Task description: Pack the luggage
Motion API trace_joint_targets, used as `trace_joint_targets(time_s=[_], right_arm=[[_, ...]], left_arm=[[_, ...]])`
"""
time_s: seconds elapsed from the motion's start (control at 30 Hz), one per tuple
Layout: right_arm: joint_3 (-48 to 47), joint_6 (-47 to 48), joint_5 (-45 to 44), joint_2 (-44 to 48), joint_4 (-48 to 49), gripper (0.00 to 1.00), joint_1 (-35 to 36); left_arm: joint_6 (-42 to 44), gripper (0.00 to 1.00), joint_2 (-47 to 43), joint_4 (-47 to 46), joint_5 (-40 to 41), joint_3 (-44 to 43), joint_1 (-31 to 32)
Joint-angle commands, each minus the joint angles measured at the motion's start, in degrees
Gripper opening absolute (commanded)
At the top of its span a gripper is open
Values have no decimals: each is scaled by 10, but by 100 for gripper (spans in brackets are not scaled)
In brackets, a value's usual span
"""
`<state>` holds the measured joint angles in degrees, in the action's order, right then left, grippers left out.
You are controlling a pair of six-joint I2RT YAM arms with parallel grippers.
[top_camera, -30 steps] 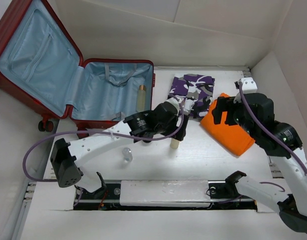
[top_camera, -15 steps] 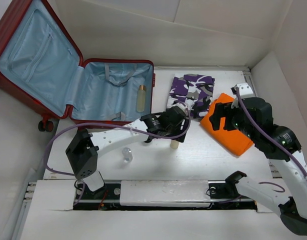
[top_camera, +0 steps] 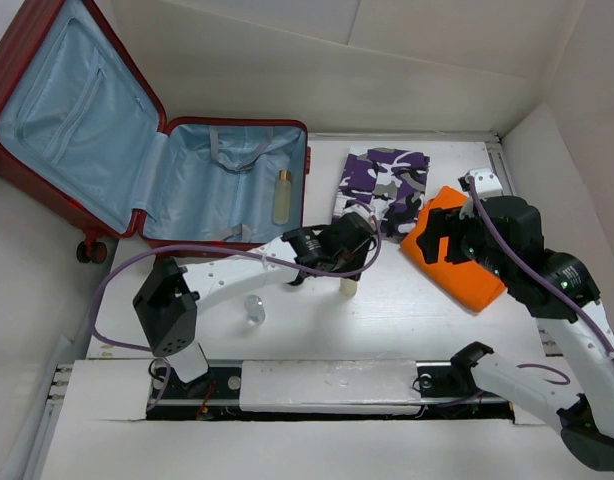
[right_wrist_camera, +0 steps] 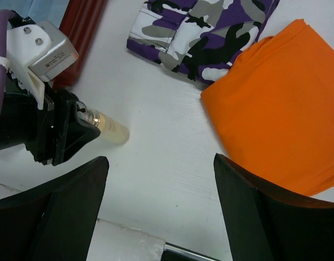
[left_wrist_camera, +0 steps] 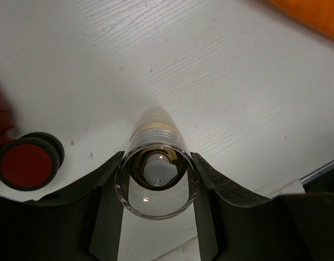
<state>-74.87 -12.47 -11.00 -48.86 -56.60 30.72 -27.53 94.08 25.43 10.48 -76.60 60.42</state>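
Luggage (top_camera: 187, 190) lies open at ten o'clock, its blue lining bare but for one slim bottle (top_camera: 283, 195) by the right wall. My left tool (left_wrist_camera: 155, 157) has dropped in the last second and now sits narrow on the clear cap of a standing pump bottle (left_wrist_camera: 156, 122) at centre, so I judge that goes in next. A purple camouflage garment (top_camera: 385, 185) and folded orange cloth (top_camera: 467, 270) wait at two o'clock. My right tool (right_wrist_camera: 160, 160) hangs wide and empty by the cloth. The worktop (top_camera: 407, 320) is white wood grain, with white walls around.

The white wood-grain table (top_camera: 427, 310) carries a cream bottle with clear cap (top_camera: 348, 286), upright between the fingers of the left gripper (left_wrist_camera: 157, 182). Beyond that gripper lies a folded purple camouflage cloth (top_camera: 385, 185). To its right is a folded orange cloth (top_camera: 457, 265), to its left the open dark red hard-shell suitcase (top_camera: 187, 200), and in front of it to the left a small clear round piece (top_camera: 254, 308).
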Motion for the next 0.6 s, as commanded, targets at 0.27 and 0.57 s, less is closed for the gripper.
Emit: trace_joint_targets(time_s=[0.27,0.57], right_arm=[[6,-2,31,-1,23,84,-2],[22,-2,43,-1,28,83,3]], left_arm=[[9,17,-145,26,28,-120,-178],[54,17,-152,21,-99,-146,-473]])
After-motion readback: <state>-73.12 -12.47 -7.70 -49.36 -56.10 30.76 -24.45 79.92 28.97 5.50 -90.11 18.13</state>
